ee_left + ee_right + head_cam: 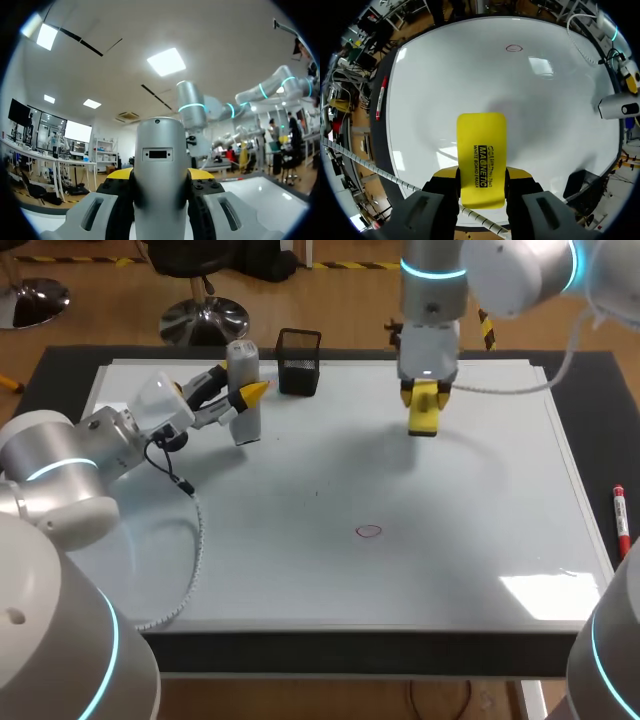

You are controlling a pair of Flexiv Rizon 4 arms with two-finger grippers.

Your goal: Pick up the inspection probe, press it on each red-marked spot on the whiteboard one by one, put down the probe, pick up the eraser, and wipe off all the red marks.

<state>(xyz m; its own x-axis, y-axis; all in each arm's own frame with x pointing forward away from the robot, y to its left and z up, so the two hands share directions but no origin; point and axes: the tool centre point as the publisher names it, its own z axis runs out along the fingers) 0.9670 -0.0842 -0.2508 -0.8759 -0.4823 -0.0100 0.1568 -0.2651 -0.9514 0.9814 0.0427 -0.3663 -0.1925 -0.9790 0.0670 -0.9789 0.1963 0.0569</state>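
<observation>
A grey cylindrical probe (243,390) is held upright over the back left of the whiteboard (300,570), its base well above the surface. My left gripper (248,395) is shut on it from the side; in the left wrist view the probe (161,165) fills the gap between the left gripper's (160,176) yellow tips. My right gripper (425,392) is shut on a yellow eraser (425,412), hanging over the board's back middle. From the right wrist, the eraser (481,157) sticks out of the gripper (481,176). One small red ring mark (369,531) (514,48) lies mid-board.
A black mesh pen cup (299,362) (582,185) stands at the board's back edge, just right of the probe. A red marker (620,508) (380,97) lies on the dark mat beyond the board's right edge. A coiled cable (190,550) trails from my left wrist over the board.
</observation>
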